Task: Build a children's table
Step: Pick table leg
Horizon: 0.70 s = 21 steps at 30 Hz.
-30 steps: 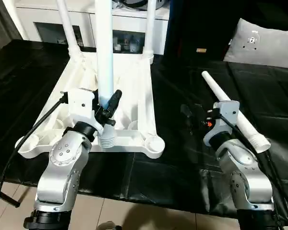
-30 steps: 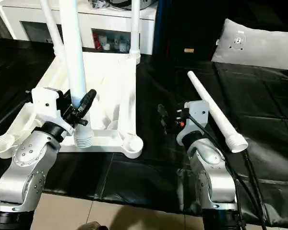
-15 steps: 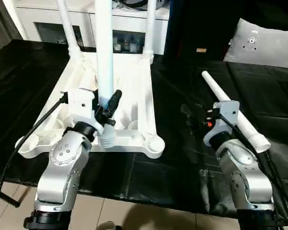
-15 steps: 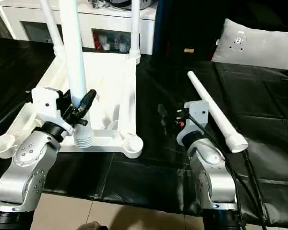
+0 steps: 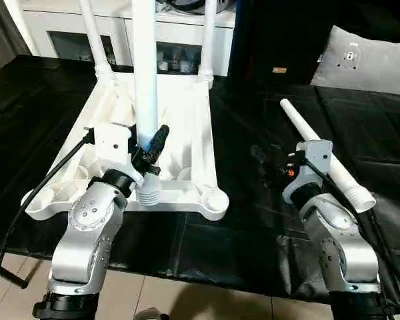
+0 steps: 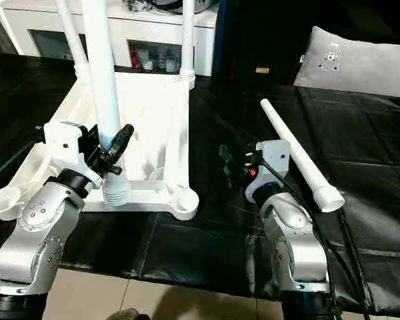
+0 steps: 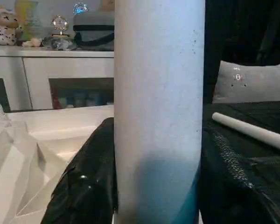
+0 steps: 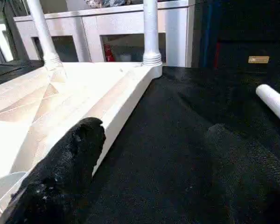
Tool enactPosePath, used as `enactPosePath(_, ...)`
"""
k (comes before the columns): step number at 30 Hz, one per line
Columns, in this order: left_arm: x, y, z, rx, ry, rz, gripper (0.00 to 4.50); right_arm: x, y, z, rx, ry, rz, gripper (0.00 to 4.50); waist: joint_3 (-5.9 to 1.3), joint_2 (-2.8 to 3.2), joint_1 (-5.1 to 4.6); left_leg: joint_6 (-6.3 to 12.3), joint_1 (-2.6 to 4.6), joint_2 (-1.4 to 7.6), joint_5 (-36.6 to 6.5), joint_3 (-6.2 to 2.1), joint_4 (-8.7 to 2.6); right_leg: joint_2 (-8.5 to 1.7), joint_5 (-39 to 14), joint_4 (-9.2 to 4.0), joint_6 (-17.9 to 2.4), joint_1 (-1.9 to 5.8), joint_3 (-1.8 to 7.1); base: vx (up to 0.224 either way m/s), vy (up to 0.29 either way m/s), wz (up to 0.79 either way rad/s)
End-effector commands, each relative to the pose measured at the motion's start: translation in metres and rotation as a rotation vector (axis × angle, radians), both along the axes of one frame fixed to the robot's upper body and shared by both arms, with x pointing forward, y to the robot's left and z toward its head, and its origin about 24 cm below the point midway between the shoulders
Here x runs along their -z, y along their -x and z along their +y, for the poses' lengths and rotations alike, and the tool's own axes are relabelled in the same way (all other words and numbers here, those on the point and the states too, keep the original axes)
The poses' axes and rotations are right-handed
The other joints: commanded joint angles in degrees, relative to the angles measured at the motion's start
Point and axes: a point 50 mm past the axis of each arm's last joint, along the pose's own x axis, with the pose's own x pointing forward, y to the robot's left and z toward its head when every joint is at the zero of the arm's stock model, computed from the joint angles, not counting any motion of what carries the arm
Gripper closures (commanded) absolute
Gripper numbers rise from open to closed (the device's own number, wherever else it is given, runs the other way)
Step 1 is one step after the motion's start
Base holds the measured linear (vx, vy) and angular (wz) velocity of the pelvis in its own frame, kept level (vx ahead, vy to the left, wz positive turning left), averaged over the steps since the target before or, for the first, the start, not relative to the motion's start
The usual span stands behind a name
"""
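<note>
The table top (image 5: 187, 120) lies upside down at centre left of the frame on the black cloth (image 5: 253, 227), ribbed underside up. Two legs (image 5: 207, 40) stand in its far corner sockets at the upper edge. The left gripper (image 5: 147, 150) is closed around a third leg (image 5: 144, 67), held upright above the near edge of the top. The right gripper (image 5: 272, 167) stands wide and empty at centre right. The fourth leg (image 5: 323, 157) lies loose on the cloth, just beside it.
</note>
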Motion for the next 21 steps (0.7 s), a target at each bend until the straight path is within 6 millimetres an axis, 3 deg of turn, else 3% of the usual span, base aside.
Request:
enactPosePath(1, -0.0029, 0.0014, 0.0005, -0.005, -0.008, -0.016, 2.62, 0.0004, 0.0, -0.0021, 0.012, -0.001, -0.001, 0.6, -3.37, -0.25, 0.04, 0.75, 0.92, 4.18, -6.8, -1.41, -4.55, -4.79, -2.4, -4.15, -10.5, 2.32, 2.91, 0.0, 0.0, 0.0)
enactPosePath(21, -0.0029, 0.0014, 0.0005, -0.005, -0.008, -0.016, 2.62, 0.0004, 0.0, -0.0021, 0.012, -0.001, -0.001, 0.6, -3.39, -0.25, 0.02, 0.68, 0.95, 4.21, -7.0, -1.44, -4.57, -4.8, -2.5, -4.13, -10.4, 2.32, 2.89, 0.0, 0.0, 0.0)
